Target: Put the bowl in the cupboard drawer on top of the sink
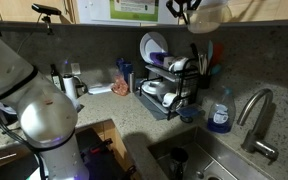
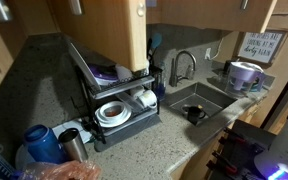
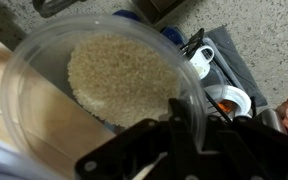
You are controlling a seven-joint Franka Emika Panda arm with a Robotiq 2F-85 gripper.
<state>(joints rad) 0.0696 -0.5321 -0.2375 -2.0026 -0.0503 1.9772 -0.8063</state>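
A clear plastic bowl [image 3: 104, 80] fills the wrist view, and there is rice in it. My gripper [image 3: 184, 135] is shut on the bowl's rim, one finger inside and one outside. In an exterior view the gripper [image 1: 184, 9] holds the bowl [image 1: 212, 14] high at the top edge, level with the wooden cupboards [image 1: 94, 10] above the sink [image 1: 199, 160]. A wooden cupboard door [image 2: 109, 35] hangs open in an exterior view and hides the gripper and bowl there. A wooden surface [image 3: 14, 115] lies to the left under the bowl.
A black dish rack [image 1: 169, 95] with plates and mugs stands on the counter below the bowl; it also shows in an exterior view [image 2: 119, 110]. A faucet [image 1: 254, 110] and a blue soap bottle [image 1: 219, 115] stand by the sink. A mug [image 2: 244, 75] sits in the basin [image 2: 209, 100].
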